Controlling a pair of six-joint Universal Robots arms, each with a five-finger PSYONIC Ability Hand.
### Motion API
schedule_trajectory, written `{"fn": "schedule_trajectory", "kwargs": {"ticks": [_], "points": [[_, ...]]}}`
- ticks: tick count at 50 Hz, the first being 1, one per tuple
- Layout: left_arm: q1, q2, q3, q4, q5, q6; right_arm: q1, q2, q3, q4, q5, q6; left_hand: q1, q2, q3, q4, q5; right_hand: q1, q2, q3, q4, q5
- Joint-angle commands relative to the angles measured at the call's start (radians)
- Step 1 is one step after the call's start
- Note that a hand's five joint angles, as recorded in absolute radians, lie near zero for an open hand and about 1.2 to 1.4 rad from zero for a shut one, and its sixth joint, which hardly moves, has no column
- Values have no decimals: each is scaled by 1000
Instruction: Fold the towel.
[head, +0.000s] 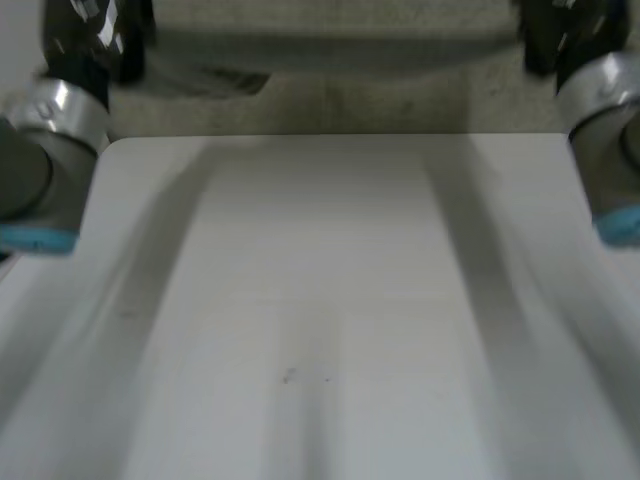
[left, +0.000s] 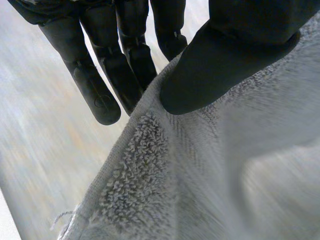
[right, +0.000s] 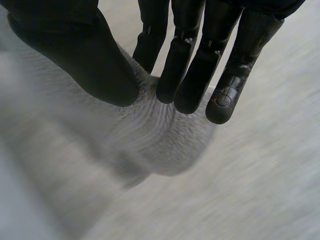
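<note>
Head view first: the white counter (head: 320, 300) takes up most of the frame with nothing lying on it, just a couple of tiny dark specks near the lower middle. The left arm (head: 45, 140) sits at the upper left of the frame and the right arm (head: 610, 130) at the upper right, both up by the counter's far edge. A blurry grey strip (head: 330, 45) runs across the top of the frame between them. Could be the cloth, but honestly I can't tell from that shot.

The wrist views are where you actually see the towel (left: 200, 165). In the left wrist view the left hand (left: 235, 45) has it pinched: the thumb presses down on the loopy terry surface right by a hemmed edge, and the straight fingers sit on the other side of that edge. The rest of the cloth drops away from the thumb in a big soft fold, and a loose thread sticks out further down the hem.

Same story in the right wrist view. The right hand (right: 85, 60) has the towel (right: 145, 140) clamped between its thumb and fingertips, with a rounded bit of cloth poking out just past the fingertips. From there the fabric trails off under the thumb side, too blurred to say much.
</note>
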Motion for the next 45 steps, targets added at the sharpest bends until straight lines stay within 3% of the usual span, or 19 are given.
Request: {"fn": "schedule_trajectory", "kwargs": {"ticks": [1,8,12,19,21,22,27,45], "points": [[-8,-142,-211,-85,1,44,-1,160,145,184,-64,1,196,178,179,179,180,420,215,208,206,233],[-11,-222,-276,-164,-4,176,-10,298,177,253,-122,9,196,178,179,179,180,420,215,208,206,233],[-4,-222,-309,-171,-1,236,-24,306,189,295,-171,13,196,178,179,179,180,420,215,208,206,233],[1,-208,-320,-170,-7,239,-89,281,203,343,-261,88,196,178,179,179,180,420,215,208,206,233],[2,-200,-322,-170,-8,239,-105,274,205,341,-268,117,196,178,179,179,180,407,202,195,193,219],[4,-194,-323,-170,-8,239,-120,272,208,338,-269,148,196,178,179,179,180,160,-45,-52,-54,-28],[5,-187,-325,-170,-10,234,-160,280,208,307,-269,229,196,178,179,179,180,-177,-382,-389,-391,-364],[35,-167,-342,-167,-10,233,-220,304,205,300,-269,119,196,178,179,179,180,-210,-415,-422,-424,-397]]}}
